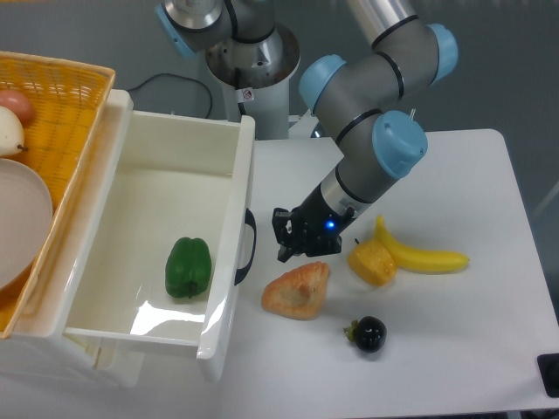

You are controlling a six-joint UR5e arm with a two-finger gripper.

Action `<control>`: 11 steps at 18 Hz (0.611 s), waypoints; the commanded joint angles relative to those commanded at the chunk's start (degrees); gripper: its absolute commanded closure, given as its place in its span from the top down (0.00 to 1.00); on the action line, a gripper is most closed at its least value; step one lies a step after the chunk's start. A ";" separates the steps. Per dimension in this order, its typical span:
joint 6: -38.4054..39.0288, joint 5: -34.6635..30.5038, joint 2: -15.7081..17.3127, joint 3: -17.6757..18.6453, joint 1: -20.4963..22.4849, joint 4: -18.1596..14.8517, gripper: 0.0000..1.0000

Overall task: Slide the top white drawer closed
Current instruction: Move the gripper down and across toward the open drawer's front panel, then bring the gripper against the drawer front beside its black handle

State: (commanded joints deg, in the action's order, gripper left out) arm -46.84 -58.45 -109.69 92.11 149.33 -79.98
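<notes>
Grey-jointed arm bends down, its empty pincer shut near the top white drawer's handle.

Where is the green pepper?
The green pepper lies inside the open top white drawer, on the left of the picture, near its front panel with the black handle.

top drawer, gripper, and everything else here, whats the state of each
top white drawer: pulled open
green pepper: lying inside the drawer
gripper: beside the drawer's black handle, holding nothing; shut
pastry, banana, dark fruit: loose on the table
</notes>
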 joint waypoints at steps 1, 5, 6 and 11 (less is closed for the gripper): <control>-0.09 0.00 0.00 0.00 -0.09 -0.44 0.00; -0.18 0.61 1.05 -0.35 -0.35 -2.63 0.00; -0.18 0.79 1.23 -0.70 -0.44 -3.34 0.00; -0.18 1.49 2.20 -1.06 -0.70 -4.93 0.00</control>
State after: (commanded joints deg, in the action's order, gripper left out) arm -47.02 -56.95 -107.49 91.05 148.62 -84.90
